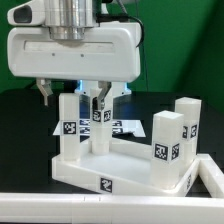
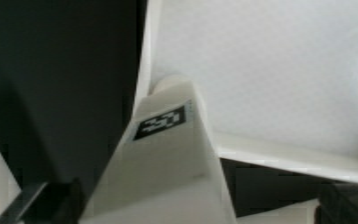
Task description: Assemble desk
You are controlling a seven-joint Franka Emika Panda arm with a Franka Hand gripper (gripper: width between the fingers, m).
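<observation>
- The desk top (image 1: 110, 165) lies upside down on the black table, near the front edge, with legs standing up from its corners: two at the exterior view's right (image 1: 167, 137), one at the far left (image 1: 68, 125), right under the gripper, and one in the middle (image 1: 99, 125).
- The step in hand looks like seating that far-left leg; to do it well, lift straight up so the fingers clear it without tipping it, then check it stands square and fully home.
- The gripper (image 1: 97, 100) hangs straight down over the far-left leg, fingers (image 1: 105, 98) spread wide on either side, holding nothing.
- The wrist view shows the tagged leg (image 2: 155, 160) close up against the white top.
- The arm's wide white head (image 1: 72, 50) sits level above, wrist vertical.
</observation>
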